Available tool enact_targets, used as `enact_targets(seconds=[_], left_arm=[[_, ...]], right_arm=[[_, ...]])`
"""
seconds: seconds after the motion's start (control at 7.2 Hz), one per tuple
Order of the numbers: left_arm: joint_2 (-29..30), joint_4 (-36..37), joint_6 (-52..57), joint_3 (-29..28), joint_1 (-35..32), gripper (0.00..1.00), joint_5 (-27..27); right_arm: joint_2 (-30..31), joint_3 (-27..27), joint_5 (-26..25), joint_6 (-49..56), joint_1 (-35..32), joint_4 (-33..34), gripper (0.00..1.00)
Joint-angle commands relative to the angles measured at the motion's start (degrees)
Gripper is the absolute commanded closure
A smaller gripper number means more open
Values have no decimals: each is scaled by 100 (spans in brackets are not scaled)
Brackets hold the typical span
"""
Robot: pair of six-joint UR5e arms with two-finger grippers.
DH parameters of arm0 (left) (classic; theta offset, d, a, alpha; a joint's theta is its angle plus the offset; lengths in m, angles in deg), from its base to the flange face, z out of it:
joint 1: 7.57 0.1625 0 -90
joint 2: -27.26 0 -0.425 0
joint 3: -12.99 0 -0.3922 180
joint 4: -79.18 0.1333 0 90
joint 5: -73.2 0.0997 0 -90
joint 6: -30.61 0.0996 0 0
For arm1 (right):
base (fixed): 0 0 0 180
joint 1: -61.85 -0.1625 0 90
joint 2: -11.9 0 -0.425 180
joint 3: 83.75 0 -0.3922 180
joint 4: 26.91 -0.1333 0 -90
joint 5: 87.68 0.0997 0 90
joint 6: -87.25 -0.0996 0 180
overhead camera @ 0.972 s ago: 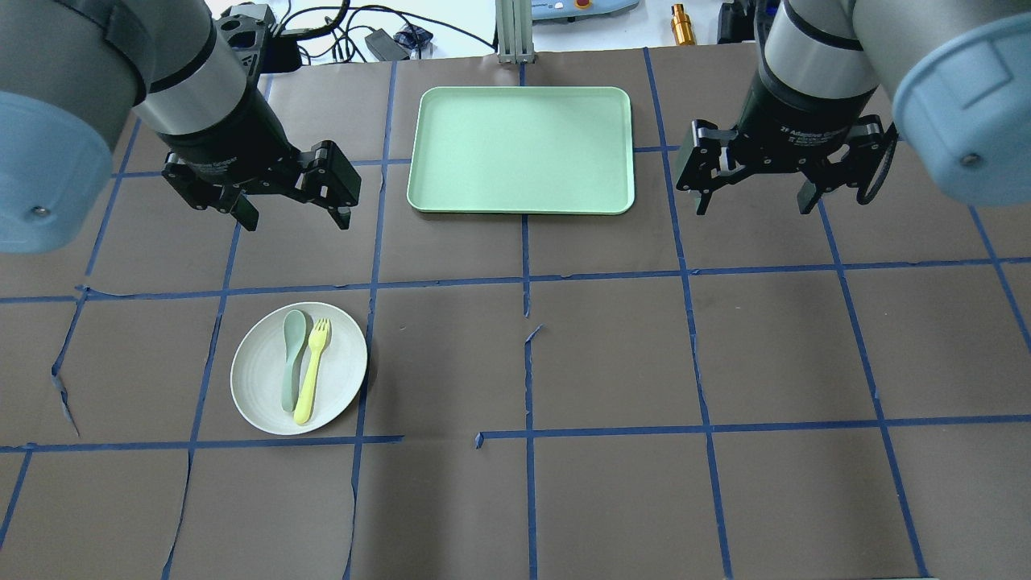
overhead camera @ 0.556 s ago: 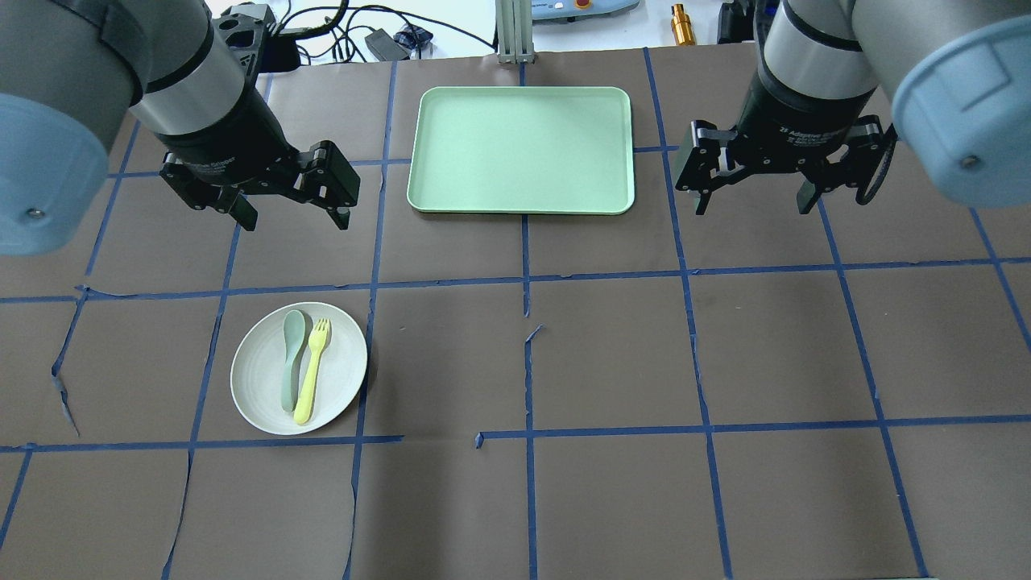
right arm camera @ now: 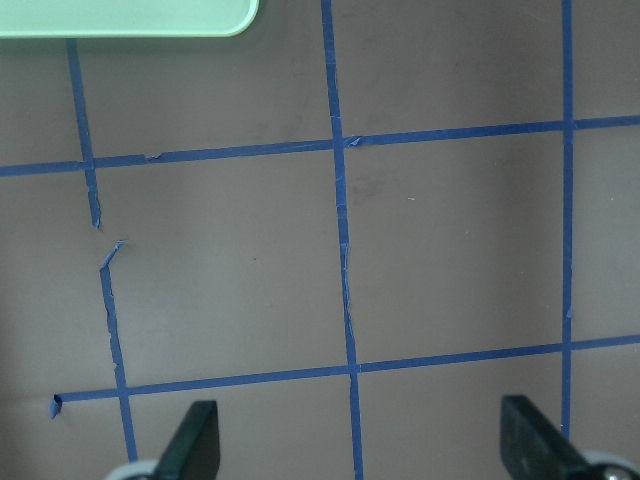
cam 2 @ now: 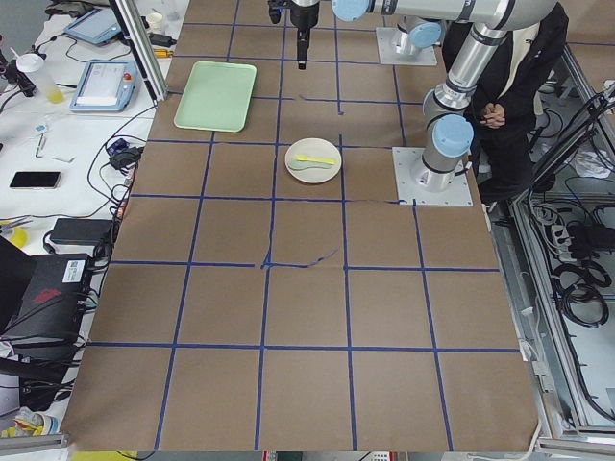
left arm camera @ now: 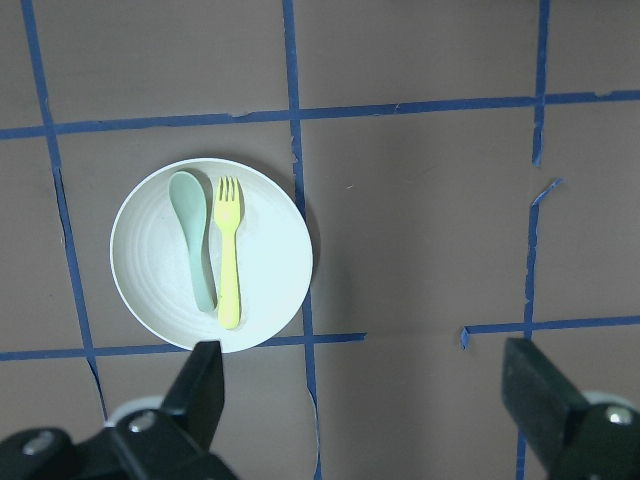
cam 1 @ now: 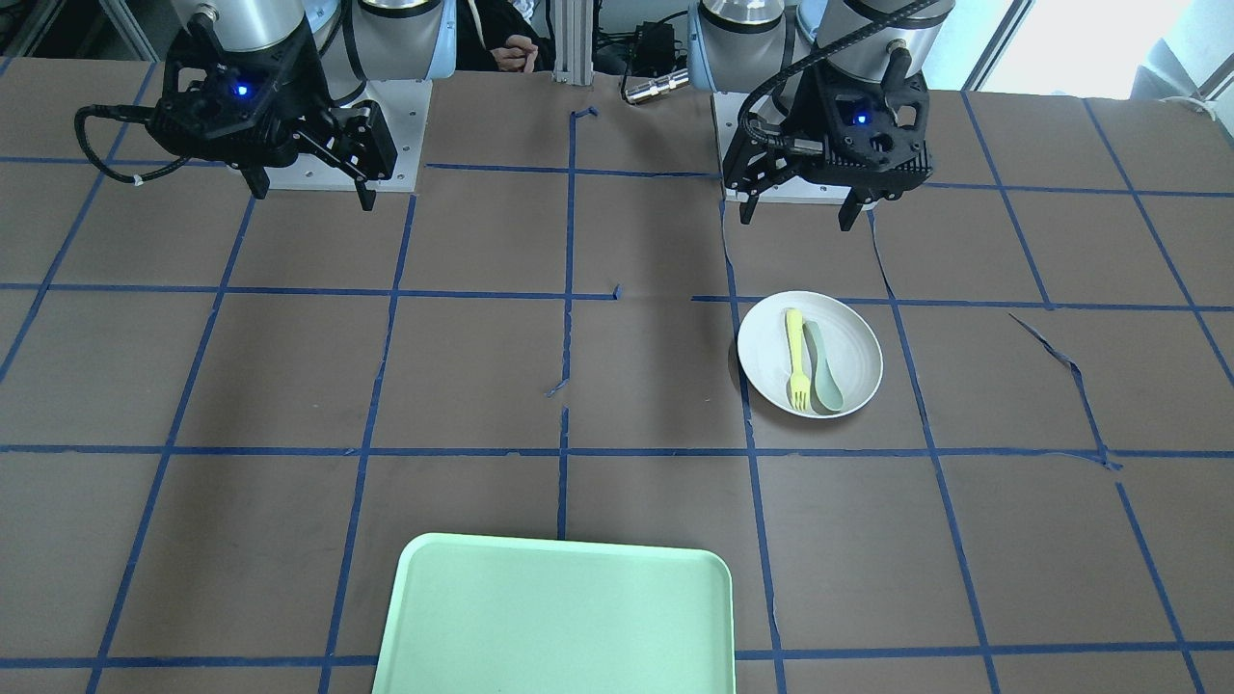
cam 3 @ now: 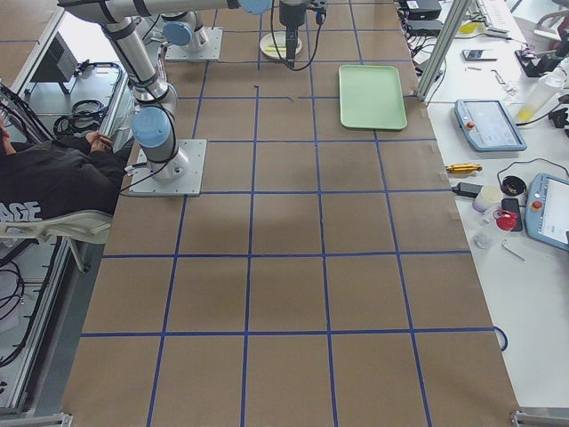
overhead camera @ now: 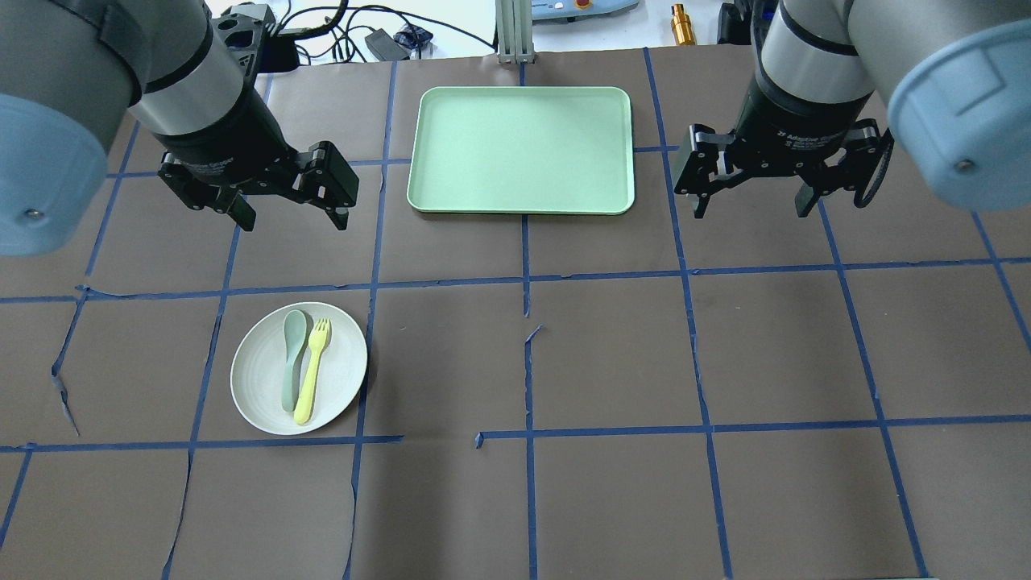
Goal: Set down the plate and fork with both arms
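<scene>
Both jaws wide, well off plate (overhead camera: 258, 380)

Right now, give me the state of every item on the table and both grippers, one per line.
plate: flat on the table, carrying two utensils
fork: lying on the plate, ungrasped
spoon: lying on the plate beside the fork, ungrasped
tray: flat on the table, nothing on it
left gripper: open, holding nothing
right gripper: open, holding nothing

mint-green tray (overhead camera: 520, 149) | grey-green spoon (overhead camera: 291, 362) | blue tape grid lines (overhead camera: 604, 275)
</scene>
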Motion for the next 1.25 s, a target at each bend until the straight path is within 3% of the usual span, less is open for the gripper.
enact_targets(seconds=[0.0, 0.56, 0.83, 1.11], left_arm=[[8, 12, 0, 0, 0, 0, 7], [95, -5, 79, 87, 157, 0, 42], [183, 64, 592, 804, 1198, 0, 42], [419, 605, 2445, 1482, 2254, 0, -132]], right_arm=[[-4, -6, 1, 8, 0, 0, 0], [-30, -6, 10, 17, 0, 0, 0], [-30, 3, 10, 17, 0, 0, 0], [-39, 3, 1, 17, 0, 0, 0]])
